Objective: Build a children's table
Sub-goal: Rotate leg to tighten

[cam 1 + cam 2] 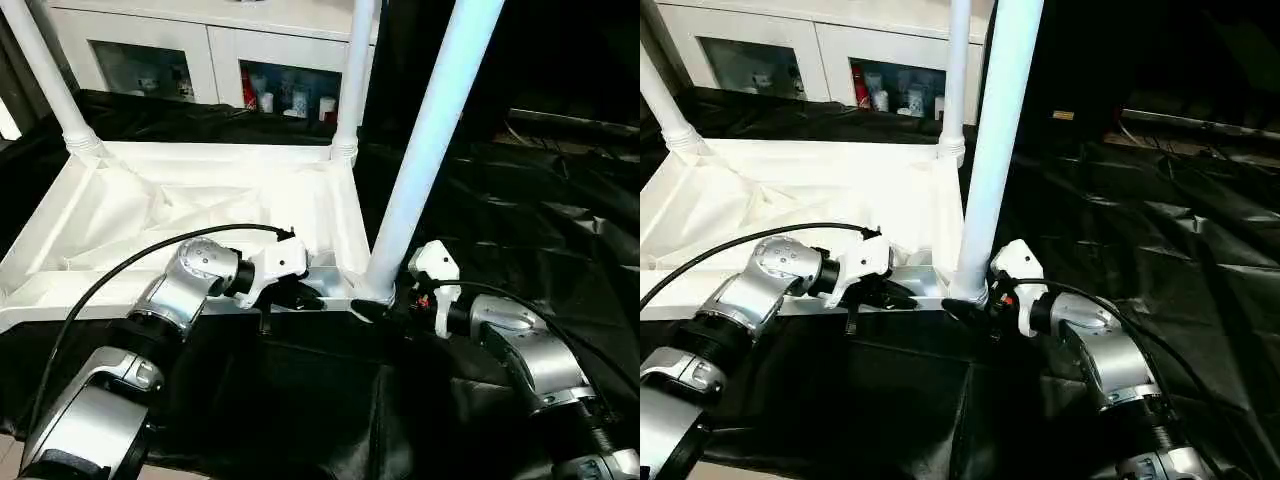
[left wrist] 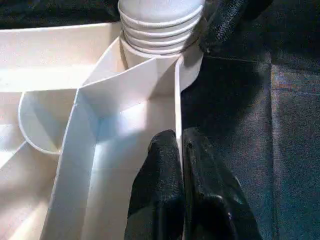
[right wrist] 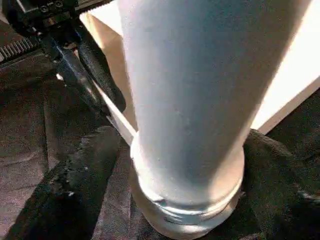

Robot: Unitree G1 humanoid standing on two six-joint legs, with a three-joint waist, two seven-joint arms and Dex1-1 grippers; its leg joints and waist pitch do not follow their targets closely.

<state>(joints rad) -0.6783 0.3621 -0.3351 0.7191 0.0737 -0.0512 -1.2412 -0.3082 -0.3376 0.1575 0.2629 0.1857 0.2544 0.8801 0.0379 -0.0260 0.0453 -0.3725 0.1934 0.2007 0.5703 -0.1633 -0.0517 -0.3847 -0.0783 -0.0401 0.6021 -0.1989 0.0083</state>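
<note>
With three long white round plastic tube legs standing in corner sockets of the upturned white ribbed plastic tabletop on black sheeting, mostly built; fourth unseen. Left hand pinching tabletop's near rim; right hand spread around nearest leg's base.

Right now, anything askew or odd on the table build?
No: the near leg stands straight like the far-right one. Its collared end sits at the tabletop's corner socket, between the right gripper's open fingers. The left gripper pinches the tabletop's edge.
</note>
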